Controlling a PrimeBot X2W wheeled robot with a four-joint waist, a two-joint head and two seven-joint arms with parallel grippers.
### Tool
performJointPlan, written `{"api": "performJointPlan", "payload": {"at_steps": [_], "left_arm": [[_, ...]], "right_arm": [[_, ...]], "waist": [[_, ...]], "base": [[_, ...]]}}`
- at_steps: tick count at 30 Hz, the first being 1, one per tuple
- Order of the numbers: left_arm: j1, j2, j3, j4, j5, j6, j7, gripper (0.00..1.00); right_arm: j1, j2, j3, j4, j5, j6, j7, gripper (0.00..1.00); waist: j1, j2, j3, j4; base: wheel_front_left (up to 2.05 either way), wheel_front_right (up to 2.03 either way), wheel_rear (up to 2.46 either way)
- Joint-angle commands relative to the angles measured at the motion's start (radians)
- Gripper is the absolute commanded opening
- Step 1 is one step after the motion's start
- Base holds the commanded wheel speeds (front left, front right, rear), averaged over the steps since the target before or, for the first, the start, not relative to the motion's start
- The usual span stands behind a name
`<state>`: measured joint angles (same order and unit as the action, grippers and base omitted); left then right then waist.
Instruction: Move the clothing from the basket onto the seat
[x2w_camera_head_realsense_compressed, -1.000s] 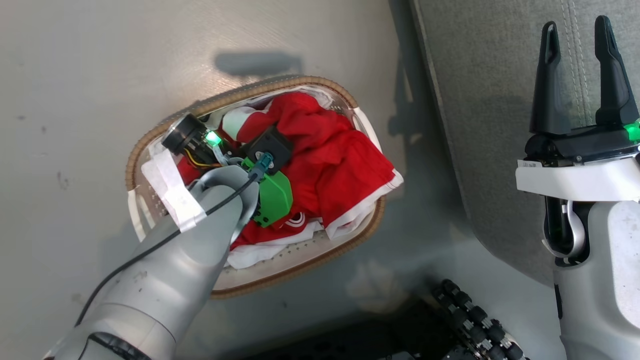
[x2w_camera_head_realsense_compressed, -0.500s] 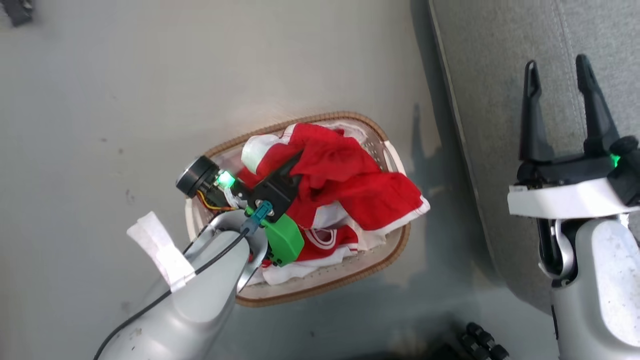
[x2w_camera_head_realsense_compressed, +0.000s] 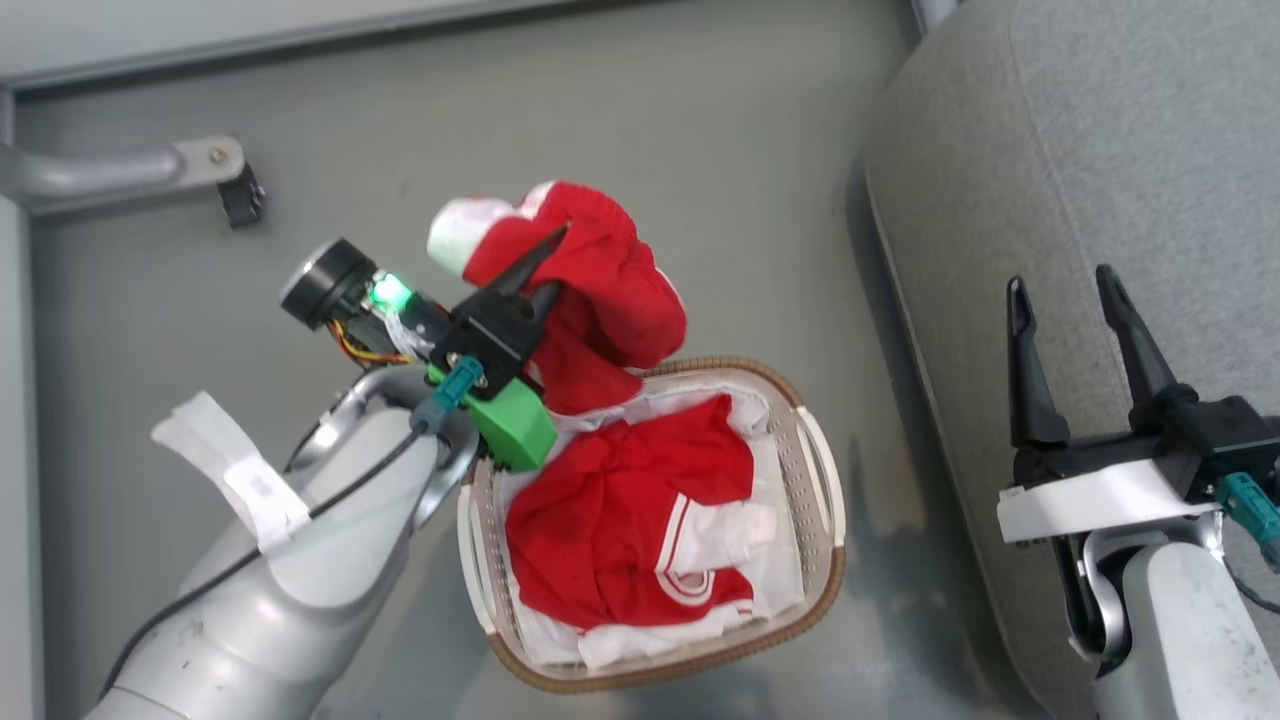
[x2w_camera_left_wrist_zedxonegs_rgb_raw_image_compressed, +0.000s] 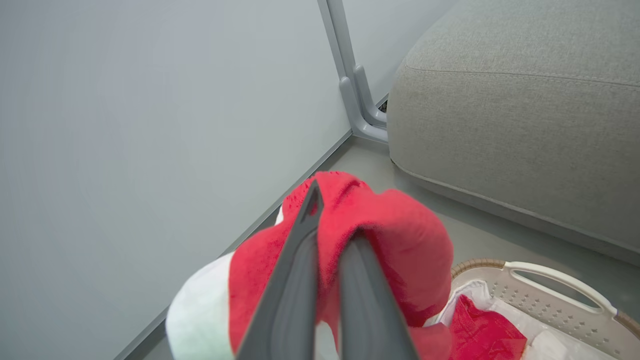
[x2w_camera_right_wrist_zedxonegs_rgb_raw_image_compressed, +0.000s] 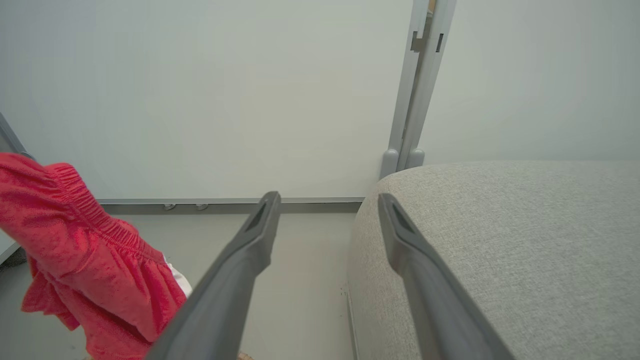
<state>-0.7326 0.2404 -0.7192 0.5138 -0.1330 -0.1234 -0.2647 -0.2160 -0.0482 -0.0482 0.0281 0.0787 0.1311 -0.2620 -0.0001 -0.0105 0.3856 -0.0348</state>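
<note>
My left gripper is shut on a red garment with a white end, held up above the far rim of the basket; the wrist view shows the left gripper with fabric bunched around its fingers. The same hanging garment appears at the left of the right wrist view. More red clothing with white trim lies in the basket on its white liner. The grey seat is to the right. My right gripper stands open over the seat's edge, nothing between its fingers.
The basket stands on a grey floor between me and the wall. A grey metal post and bracket stand at the wall beside the seat. Another grey bracket lies at the far left on the floor.
My left gripper has lifted a red garment up out of the basket; the rest of the clothing stayed inside. The head camera has shifted, so the basket and seat sit lower in the picture.
</note>
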Motion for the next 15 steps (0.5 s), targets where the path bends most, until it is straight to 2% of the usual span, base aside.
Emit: {"api": "performJointPlan", "payload": {"at_steps": [1,6,15], "left_arm": [[-0.019,0.01,-0.008,-0.007,-0.016,-0.004,0.003,0.0],[-0.101,0.049,-0.039,-0.024,-0.051,-0.008,0.041,0.0],[-0.254,0.105,-0.09,-0.045,-0.197,-0.008,0.12,0.0]], "right_arm": [[0.026,-0.004,0.0,0.007,-0.004,-0.001,-0.005,1.0],[0.06,-0.004,0.011,0.024,-0.003,-0.001,-0.005,1.0],[0.07,-0.004,0.064,0.037,-0.011,-0.001,-0.005,1.0]], "waist": [[0.0001,0.0105,-0.157,0.043],[0.0001,0.0105,-0.238,0.042],[0.0001,0.0105,-0.316,0.028]], "base": [[0.0,0.0,0.0],[0.0,0.0,0.0],[0.0,0.0,0.0]]}}
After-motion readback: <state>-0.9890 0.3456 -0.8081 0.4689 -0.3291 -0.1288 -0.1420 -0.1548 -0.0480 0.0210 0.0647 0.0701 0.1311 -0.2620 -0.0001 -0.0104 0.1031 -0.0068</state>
